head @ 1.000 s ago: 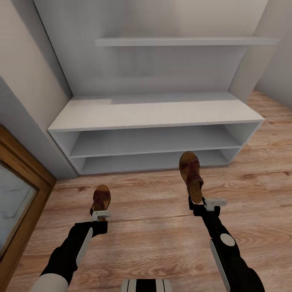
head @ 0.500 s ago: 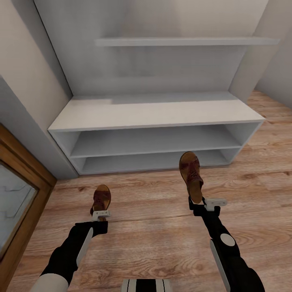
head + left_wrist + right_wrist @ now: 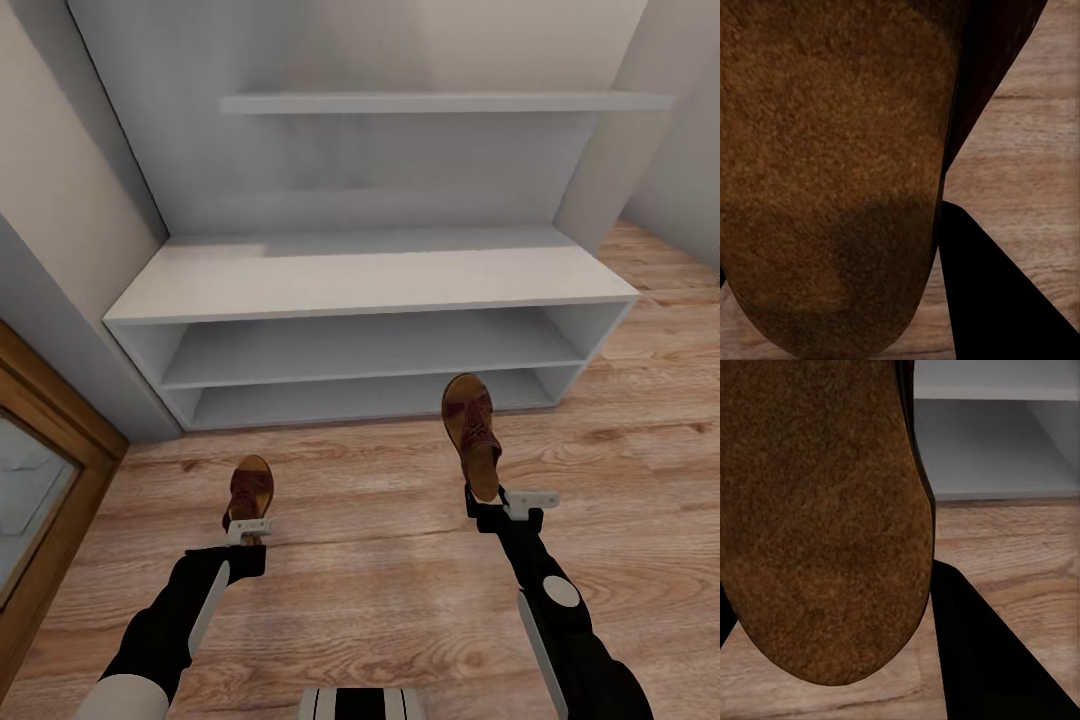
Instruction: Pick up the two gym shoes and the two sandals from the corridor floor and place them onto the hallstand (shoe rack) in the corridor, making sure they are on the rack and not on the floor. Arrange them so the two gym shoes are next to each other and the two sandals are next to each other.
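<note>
Since the earlier frames the whole head view is shifting slightly, the hallstand (image 3: 370,275) sliding a little leftward in the picture while both arms and their loads are keeping their places; this reads as camera or base motion, not movement of the things. The hallstand is standing bare: top, both open tiers and the wall shelf (image 3: 430,102) above it are carrying nothing. In front of it, the corridor floor (image 3: 380,560) is showing no loose footwear. The right gripper (image 3: 508,503) is holding one sandal (image 3: 473,432) clamped by its heel, toe pointing toward the hallstand's lower tier. The left gripper (image 3: 246,529) is gripping the other sandal (image 3: 249,489), further back from the hallstand. Judgement: both sandals are lifted but not yet placed; the gym shoes are remaining to be handled.
</note>
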Robot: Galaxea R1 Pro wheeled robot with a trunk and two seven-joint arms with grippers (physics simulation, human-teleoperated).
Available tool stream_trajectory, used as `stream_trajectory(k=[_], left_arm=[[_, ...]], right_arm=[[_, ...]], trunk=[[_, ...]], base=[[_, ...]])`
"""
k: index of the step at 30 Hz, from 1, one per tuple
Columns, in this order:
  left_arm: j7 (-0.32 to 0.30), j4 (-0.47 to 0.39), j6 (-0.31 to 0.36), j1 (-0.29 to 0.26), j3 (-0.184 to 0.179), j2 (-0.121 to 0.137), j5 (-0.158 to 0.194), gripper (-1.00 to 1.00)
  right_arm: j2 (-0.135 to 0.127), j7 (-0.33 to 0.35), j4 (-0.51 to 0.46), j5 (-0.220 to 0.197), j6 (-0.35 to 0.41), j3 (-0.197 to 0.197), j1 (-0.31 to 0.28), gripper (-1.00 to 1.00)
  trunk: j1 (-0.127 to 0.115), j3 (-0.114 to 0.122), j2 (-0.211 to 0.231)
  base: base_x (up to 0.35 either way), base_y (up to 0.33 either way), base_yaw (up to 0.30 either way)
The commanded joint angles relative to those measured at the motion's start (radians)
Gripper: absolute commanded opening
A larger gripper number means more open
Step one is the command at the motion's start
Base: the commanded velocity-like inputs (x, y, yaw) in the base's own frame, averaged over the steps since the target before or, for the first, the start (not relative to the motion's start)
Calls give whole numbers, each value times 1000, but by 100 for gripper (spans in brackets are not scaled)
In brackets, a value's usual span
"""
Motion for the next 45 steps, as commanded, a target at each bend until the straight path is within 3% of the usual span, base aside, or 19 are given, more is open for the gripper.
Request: stream_trajectory(k=[1,11,35,45], left_arm=[[-3,0,0,0,0,0,-3,-100],[-3,0,0,0,0,0,-3,-100],[0,-1,0,0,-1,-1,-3,-100],[2,-5,0,-16,-2,-2,-3,-100]], right_arm=[[0,1,0,-4,0,0,0,-100],[0,1,0,-4,0,0,0,-100],[0,1,0,-5,0,0,0,-100],[-3,1,-2,-7,4,-10,0,-100]], trunk=[[0,0,0],[0,0,0],[0,0,0],[0,0,0]], base=[[0,-9,0],[0,-4,0],[15,-310,0],[0,-39,0]])
